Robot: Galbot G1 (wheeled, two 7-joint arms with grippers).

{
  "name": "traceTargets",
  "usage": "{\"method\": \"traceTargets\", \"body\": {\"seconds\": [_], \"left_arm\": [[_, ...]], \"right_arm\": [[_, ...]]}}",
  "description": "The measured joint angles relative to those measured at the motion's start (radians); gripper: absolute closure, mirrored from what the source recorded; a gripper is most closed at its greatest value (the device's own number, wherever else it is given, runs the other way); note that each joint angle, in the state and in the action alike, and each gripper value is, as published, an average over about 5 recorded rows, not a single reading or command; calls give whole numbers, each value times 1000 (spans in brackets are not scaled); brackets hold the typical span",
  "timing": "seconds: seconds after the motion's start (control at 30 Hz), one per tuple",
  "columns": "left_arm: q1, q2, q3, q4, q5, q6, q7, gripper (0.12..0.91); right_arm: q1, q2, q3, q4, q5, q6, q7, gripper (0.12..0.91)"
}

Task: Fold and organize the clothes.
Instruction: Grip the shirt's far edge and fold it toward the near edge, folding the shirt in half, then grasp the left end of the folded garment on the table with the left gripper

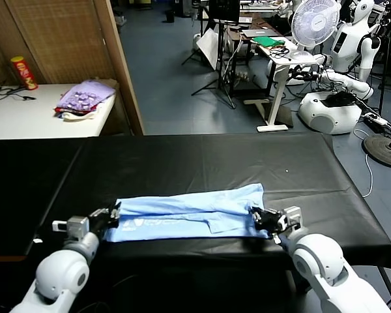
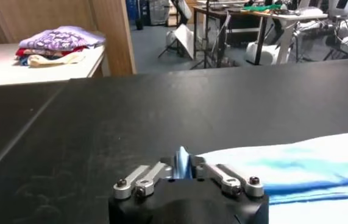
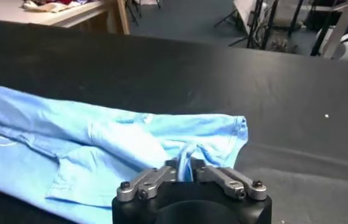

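Blue T-shirt (image 1: 189, 212) folded lengthwise into a band at 6 o'clock on black surface (image 1: 202, 163), left gripper (image 1: 111, 216) and right gripper (image 1: 264, 220) at its ends, jaw state unclear; cross-folds, stacking left.

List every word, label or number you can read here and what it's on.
None can be read.
T-shirt: white lettering near the hem, too small to read.
Red can on the side table: label too blurred to read.
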Motion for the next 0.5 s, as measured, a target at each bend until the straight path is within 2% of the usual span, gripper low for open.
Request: {"method": "traceTargets", "body": {"seconds": [0.1,0.17,0.23,0.37,0.5], "left_arm": [[9,-2,-8,-11,-2,0,-4,390],[7,-4,-13,-12,-6,-1,-7,297],[-3,-8,-13,-5,-15,-3,-13,250],[-43,-22,-1,32,-68,-4,-32,233],[-92,-37,16,87,-122,-2,-29,232]], "right_arm": [[16,11,18,-15,-21,18,13,258],[33,25,21,-36,-53,48,14,237],[55,42,18,-65,-91,79,9,229],[98,76,1,-143,-144,118,-9,227],[133,103,-20,-228,-166,146,-29,227]]}}
